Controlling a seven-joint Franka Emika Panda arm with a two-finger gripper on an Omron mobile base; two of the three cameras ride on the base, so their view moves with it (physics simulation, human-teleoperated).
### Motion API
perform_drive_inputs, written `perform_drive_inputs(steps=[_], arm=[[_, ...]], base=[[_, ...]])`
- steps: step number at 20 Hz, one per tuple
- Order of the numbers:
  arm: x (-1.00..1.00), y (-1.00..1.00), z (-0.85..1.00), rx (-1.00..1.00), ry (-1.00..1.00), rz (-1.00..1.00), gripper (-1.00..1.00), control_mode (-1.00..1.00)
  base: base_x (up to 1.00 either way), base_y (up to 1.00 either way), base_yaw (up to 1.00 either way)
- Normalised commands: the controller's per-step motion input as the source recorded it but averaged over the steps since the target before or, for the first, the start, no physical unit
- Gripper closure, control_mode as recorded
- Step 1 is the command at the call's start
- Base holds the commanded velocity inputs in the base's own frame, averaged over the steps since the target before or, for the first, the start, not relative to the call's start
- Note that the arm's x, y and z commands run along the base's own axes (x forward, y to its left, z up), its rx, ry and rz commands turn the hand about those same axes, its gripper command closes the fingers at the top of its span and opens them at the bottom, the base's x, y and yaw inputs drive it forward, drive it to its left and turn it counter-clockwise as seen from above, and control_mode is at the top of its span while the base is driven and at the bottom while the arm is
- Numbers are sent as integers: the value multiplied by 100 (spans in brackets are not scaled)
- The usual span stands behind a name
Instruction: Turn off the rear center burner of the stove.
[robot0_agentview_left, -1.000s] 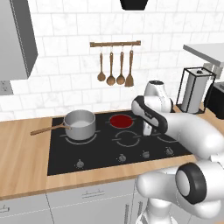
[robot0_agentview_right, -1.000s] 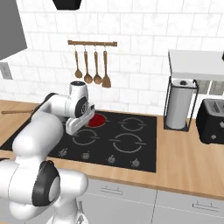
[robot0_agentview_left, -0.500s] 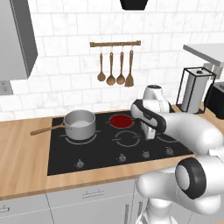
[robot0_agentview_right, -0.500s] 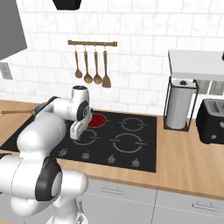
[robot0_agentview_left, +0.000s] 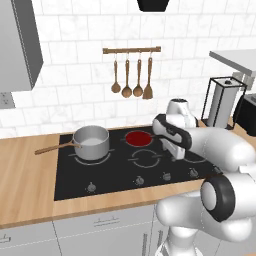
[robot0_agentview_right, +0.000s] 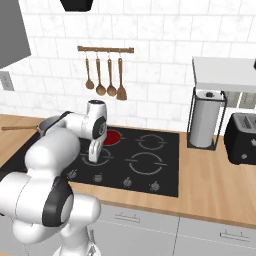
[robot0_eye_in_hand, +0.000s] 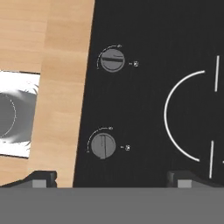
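Note:
The stove is a black glass cooktop set in the wooden counter. Its rear center burner glows red, and that same burner shows just behind my wrist from the right. My gripper points down over the cooktop's front right part, above the row of small grey knobs. From the right, the gripper hangs a little above the glass. In the hand view the gripper is open, fingertips wide apart, with one knob between them and a second knob farther off.
A steel pot with a wooden handle stands on the rear left burner. A wide grey ring with tick marks lies beside the knobs. Wooden utensils hang on the wall. A paper-towel holder and a toaster stand right of the stove.
My hand has come down and slightly forward, from beside the red burner toward the knob row. The jaws have stayed open. The pot and burner look the same.

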Motion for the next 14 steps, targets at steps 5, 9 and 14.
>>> perform_drive_inputs(steps=[5, 9, 14], arm=[[-4, -2, -14, 0, 0, 12, -100, -100], [0, 0, -30, 0, 0, 10, -100, -100], [0, 0, -13, 0, 3, 3, -100, -100]], base=[[0, 0, 0], [0, 0, 0], [0, 0, 0]])
